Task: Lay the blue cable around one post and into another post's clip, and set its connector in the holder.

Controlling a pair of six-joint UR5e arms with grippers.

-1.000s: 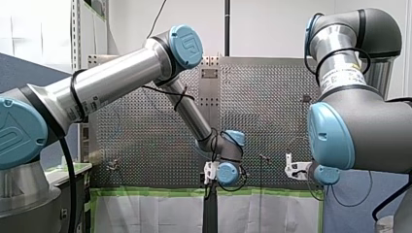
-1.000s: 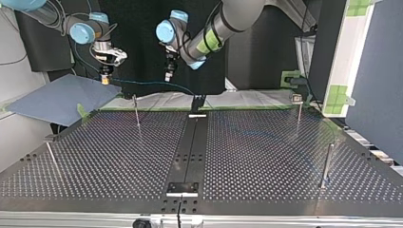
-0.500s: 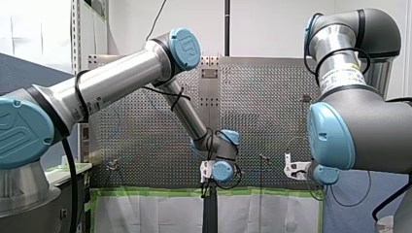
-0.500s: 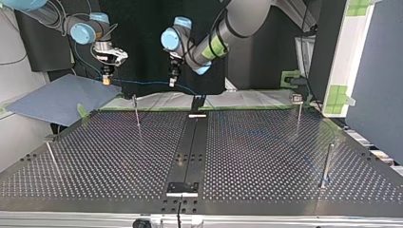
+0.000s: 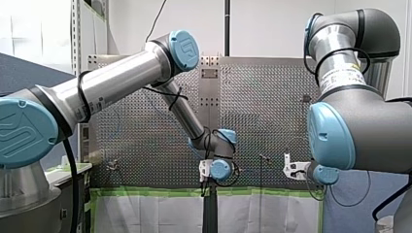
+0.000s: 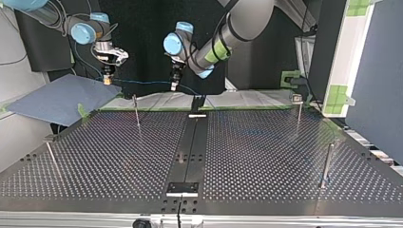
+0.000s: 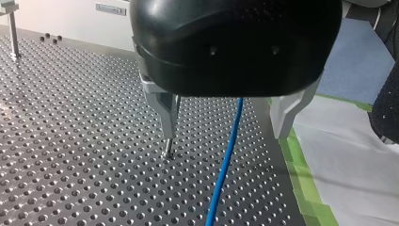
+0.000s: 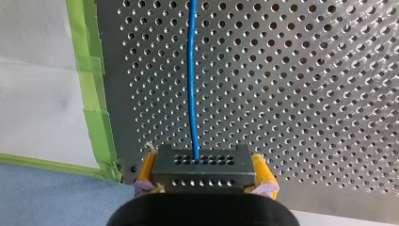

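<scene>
My right gripper (image 8: 203, 165) is closed on the connector (image 8: 203, 178). From the connector, the blue cable (image 8: 192, 75) runs straight out over the table (image 8: 306, 94) and passes between the open fingers (image 7: 168, 117) of my left gripper (image 7: 225, 143). I think the left one should close gently, without making the cable slack.

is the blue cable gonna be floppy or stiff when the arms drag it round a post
Probably floppy: the blue cable is thin and looks straight only where stretched between my right gripper and my left gripper. It likely slides easily, running loose between the left's spread fingers. Its connector looks rigid, a block clamped in the right's yellow pads.
</scene>
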